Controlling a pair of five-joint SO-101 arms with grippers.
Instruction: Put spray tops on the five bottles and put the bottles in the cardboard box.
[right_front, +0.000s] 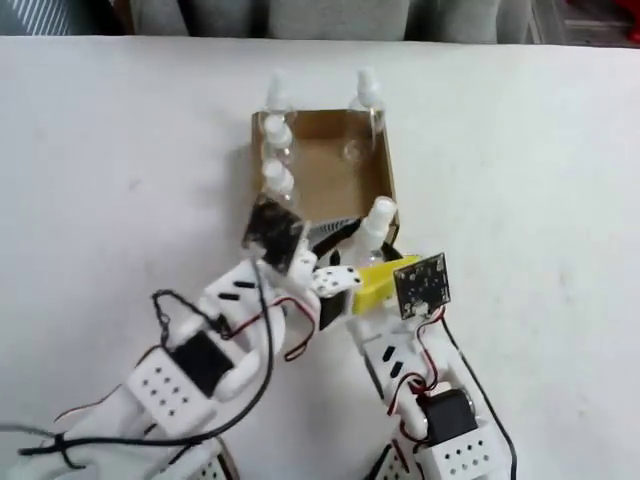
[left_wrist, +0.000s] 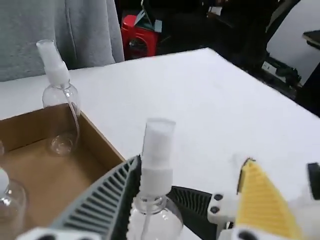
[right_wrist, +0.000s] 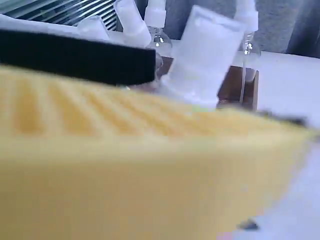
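Item in hand: the fifth bottle (right_front: 374, 232) is standing at the lower right corner of the cardboard box (right_front: 388, 178), just outside its wall. It is already wearing its spray top (left_wrist: 158, 145).
Bottles packed: four others (right_front: 278, 178) with tops on appear to be standing in the box. Two are lining its left wall and two are sitting at its upper edge.
Left end effector (right_front: 335, 238): it is pressing in beside the bottle's neck from the left of the frame. Whether it is clamping cannot be told.
Right end effector (right_front: 385, 272): it is waiting just below the bottle. Its opening cannot be told either.
Handling, judged: the bottle is looking like clear, empty, thin plastic. It is likely light, top-heavy and quick to tip, with a smooth round body that is apt to slip or dent under squeeze.
Hold point, judged: the stiff neck under the collar is offering the safest purchase. Pulling on the top itself is risking popping it loose.
Clearance, judged: the bottle is needing lifting over the near wall into the open right half of the box.
Surface (right_front: 520, 150): it is presenting white, flat and matte.
Room: grey fabric (left_wrist: 90, 30) and a red object (left_wrist: 136, 37) are sitting beyond the far edge, at the top of the left wrist frame.
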